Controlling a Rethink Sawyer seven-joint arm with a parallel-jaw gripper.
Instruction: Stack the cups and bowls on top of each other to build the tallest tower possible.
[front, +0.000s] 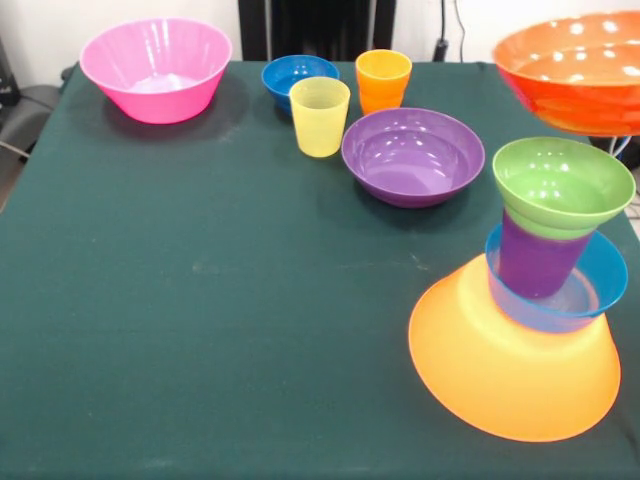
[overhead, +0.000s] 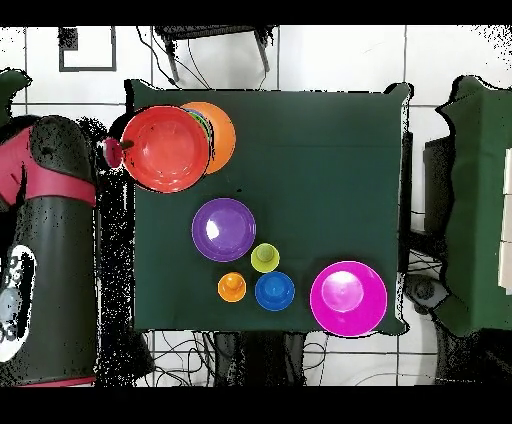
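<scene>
The tower stands at the table's right in the front view. Its base is an upturned yellow-orange bowl (front: 500, 370) (overhead: 222, 135), then a light blue bowl (front: 605, 275), a purple cup (front: 535, 262) and a green bowl (front: 562, 185) on top. An orange-red bowl (front: 575, 70) (overhead: 165, 148) hangs in the air above and behind it, hiding most of the tower from overhead. My gripper (overhead: 112, 152) shows only overhead, at that bowl's rim, shut on it. Loose on the cloth are a purple bowl (front: 412, 155), a yellow cup (front: 319, 116), an orange cup (front: 383, 78), a dark blue bowl (front: 298, 78) and a pink bowl (front: 155, 68).
The tower stands close to the table's corner (front: 625, 225). My red and black arm (overhead: 55, 200) stretches alongside the table, off its edge. A dark green cloth (front: 220, 300) covers the table. Furniture (overhead: 470, 200) stands beyond the opposite side.
</scene>
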